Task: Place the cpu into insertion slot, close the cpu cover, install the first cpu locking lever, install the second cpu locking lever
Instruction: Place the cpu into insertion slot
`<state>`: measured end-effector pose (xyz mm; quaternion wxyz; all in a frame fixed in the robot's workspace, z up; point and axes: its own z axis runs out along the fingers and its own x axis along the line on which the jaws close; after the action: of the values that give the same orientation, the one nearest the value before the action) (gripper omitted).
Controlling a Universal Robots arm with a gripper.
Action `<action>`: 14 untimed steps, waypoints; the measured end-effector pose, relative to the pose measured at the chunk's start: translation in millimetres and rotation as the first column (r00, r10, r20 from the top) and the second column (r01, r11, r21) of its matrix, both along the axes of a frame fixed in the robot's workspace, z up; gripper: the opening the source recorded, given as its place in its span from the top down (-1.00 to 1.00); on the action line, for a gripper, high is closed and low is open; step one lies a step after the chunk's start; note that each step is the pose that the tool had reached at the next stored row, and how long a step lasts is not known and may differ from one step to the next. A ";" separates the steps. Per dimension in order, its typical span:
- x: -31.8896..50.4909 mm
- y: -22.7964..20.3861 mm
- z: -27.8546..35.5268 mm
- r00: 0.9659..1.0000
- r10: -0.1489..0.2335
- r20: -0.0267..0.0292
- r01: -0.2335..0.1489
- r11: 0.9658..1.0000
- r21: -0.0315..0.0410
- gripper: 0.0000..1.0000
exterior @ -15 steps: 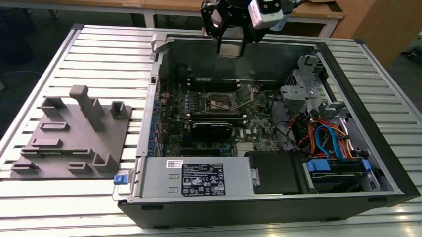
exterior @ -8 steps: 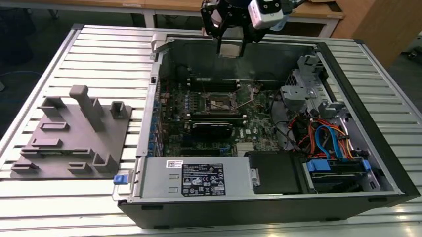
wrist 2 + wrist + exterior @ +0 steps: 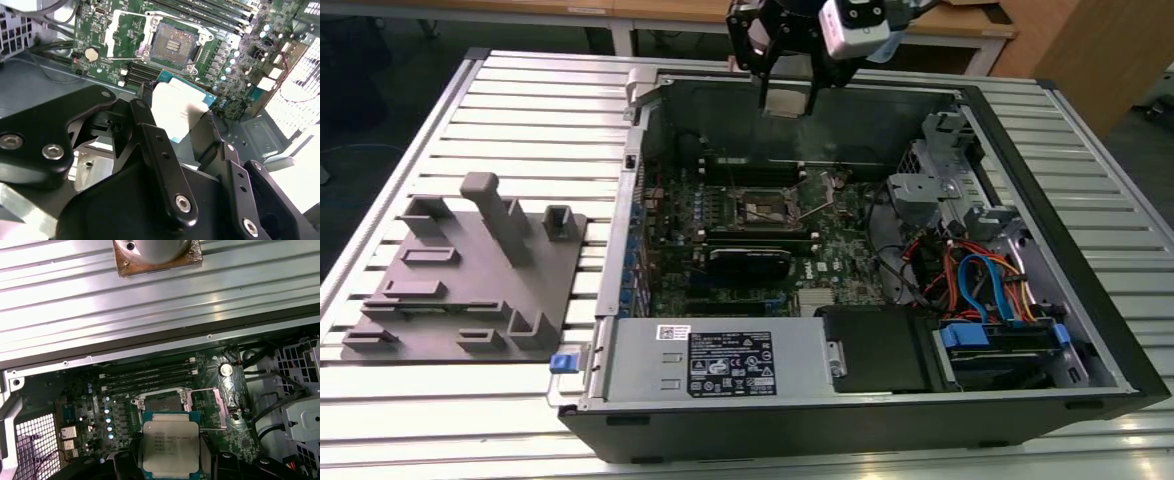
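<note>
Your pincer (image 3: 180, 120) black. Cpu (image 3: 171, 447): pale silver top, teal-green edge. Slot (image 3: 172, 44): dark centre, silver rim. Board (image 3: 90, 30) green. You see desk (image 3: 520, 100) silver, ribbed; cables (image 3: 981, 280) orange, blue; jig (image 3: 454, 280) grey; case (image 3: 854, 440) black; label (image 3: 727, 365) black with white print.

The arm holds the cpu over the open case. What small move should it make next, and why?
Probably lower the tool toward the insertion slot. In the exterior view the cpu hangs well above the case, and in the first wrist view the slot lies open and empty.
</note>
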<state>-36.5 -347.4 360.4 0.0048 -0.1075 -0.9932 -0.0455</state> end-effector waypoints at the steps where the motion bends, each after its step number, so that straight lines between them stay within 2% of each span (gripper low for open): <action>1: 0.0 0.0 -0.1 1.000 -0.013 0.000 0.013 1.000 0.000 -0.08; 5: 0.0 0.0 -0.1 0.998 -0.059 0.000 0.059 0.998 0.000 -0.08; 14: 0.0 0.0 -0.1 0.998 -0.063 0.000 0.063 0.998 0.000 -0.08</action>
<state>-36.5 -347.4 360.3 0.0034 -0.1385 -0.9893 -0.0456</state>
